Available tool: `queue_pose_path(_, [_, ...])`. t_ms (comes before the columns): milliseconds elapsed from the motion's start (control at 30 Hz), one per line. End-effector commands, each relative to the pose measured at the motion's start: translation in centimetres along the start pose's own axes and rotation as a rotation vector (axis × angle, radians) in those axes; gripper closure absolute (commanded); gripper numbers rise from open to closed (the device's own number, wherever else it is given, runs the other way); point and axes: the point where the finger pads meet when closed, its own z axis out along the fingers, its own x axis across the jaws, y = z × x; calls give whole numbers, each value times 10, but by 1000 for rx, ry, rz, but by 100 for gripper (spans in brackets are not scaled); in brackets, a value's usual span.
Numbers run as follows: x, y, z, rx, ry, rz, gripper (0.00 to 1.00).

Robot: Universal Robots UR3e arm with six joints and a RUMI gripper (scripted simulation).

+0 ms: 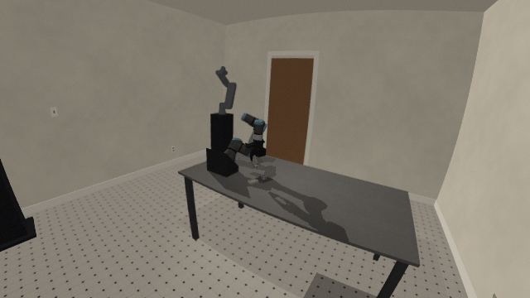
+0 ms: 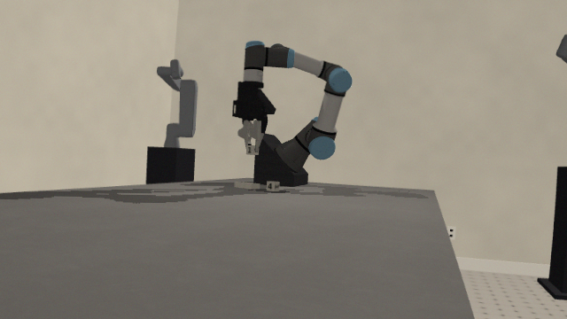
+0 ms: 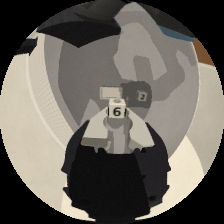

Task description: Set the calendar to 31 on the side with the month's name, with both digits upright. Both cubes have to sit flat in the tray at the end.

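Observation:
My gripper point(image 2: 252, 148) is shut on a small pale calendar cube point(image 3: 116, 112) and holds it well above the table. In the wrist view the held cube shows a 6 toward the camera. In the exterior view it shows a dark digit on its side point(image 2: 252, 150). The second cube point(image 2: 272, 186) sits on the table below, showing a 4 in the exterior view and a 2 on top in the wrist view point(image 3: 142, 96). The flat pale tray point(image 2: 246, 184) lies to the left of that cube; it also shows in the wrist view point(image 3: 110, 92). The month's name is not readable.
The arm's dark base block point(image 2: 279, 168) stands just behind the tray. A second grey arm on a black pedestal point(image 2: 170, 164) stands at the table's far left corner. A brown door point(image 1: 290, 109) is behind the table.

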Motion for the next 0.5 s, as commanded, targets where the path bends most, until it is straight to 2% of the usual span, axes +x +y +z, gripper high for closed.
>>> queue_pose_path(0, [0, 0, -1, -2, -1, 0, 90])
queue_pose_path(467, [-1, 0, -1, -2, -1, 19, 90])
